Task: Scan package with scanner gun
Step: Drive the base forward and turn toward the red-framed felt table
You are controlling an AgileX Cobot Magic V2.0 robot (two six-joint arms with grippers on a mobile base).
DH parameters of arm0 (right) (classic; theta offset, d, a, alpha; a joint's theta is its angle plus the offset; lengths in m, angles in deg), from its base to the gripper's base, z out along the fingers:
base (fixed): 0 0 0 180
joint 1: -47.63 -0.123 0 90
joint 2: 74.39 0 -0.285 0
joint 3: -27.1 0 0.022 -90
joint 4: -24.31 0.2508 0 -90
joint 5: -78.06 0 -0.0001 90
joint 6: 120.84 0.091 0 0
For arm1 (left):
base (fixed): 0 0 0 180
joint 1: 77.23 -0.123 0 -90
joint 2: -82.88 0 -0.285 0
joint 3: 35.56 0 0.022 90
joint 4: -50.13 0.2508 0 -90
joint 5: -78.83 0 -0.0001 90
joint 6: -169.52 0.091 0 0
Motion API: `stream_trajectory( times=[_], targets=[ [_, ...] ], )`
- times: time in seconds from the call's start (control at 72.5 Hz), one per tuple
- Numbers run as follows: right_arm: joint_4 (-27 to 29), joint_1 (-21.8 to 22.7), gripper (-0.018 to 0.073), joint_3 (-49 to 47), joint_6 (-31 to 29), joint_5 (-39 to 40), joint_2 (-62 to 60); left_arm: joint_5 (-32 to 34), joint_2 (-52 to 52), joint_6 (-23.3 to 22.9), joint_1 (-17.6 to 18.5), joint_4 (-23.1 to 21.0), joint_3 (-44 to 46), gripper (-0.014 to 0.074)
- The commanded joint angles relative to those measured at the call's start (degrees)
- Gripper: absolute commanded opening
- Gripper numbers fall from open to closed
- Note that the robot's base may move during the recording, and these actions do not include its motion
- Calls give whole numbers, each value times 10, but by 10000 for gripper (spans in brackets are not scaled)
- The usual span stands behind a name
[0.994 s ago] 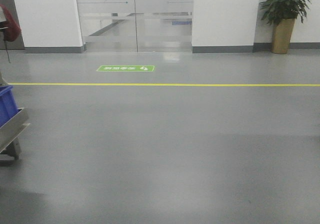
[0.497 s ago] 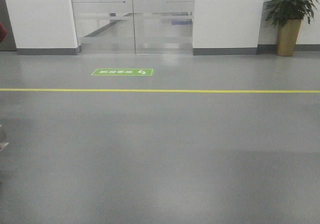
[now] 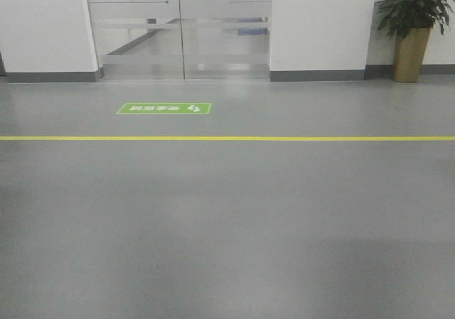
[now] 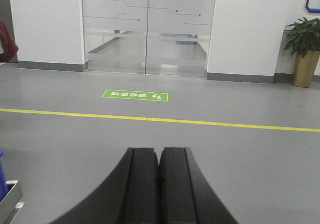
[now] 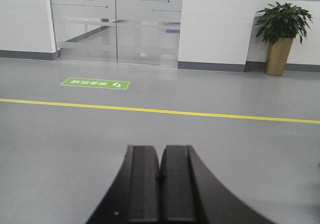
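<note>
- The grey floor [image 3: 227, 226] fills most of every view, smooth and faintly glossy.
- White walls [image 3: 320, 20] with a dark grey skirting run along the far side, from 10 to 2 o'clock in the front view.
- Frosted glass doors [image 3: 178, 28] stand between the wall sections at about 11 o'clock, with thin printed lines across the top.
- A yellow line [image 3: 227, 138] crosses the floor from 9 to 3 o'clock, well in front of the doors.
- A green plant [image 3: 414, 6] in a tall gold pot [image 3: 412, 52] stands against the wall at 2 o'clock.
- A green floor sign [image 3: 164, 109] with white marks lies at 11 o'clock, between the yellow line and the doors.
- The left gripper [image 4: 159, 159] sits at 6 o'clock in its wrist view, its black jaws pressed together with nothing between them.
- The right gripper [image 5: 160, 156] sits at 6 o'clock in its own view, jaws also pressed together on nothing.
- A blue bin [image 4: 2, 176] on a metal ledge [image 4: 11, 204] shows at 8 o'clock in the left wrist view.
- Neither the package nor the scanner gun shows in any view.
</note>
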Motion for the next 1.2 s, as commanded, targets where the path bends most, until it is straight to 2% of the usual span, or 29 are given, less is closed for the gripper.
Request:
stream_trajectory(
  times=[0.0, 1.187],
  targets=[
    [2, 1, -168, 0, -3, 11, -2, 9, 2, -1, 3, -3, 1, -94],
    [2, 1, -168, 0, -3, 11, -2, 9, 2, -1, 3, -3, 1, -94]
  ],
)
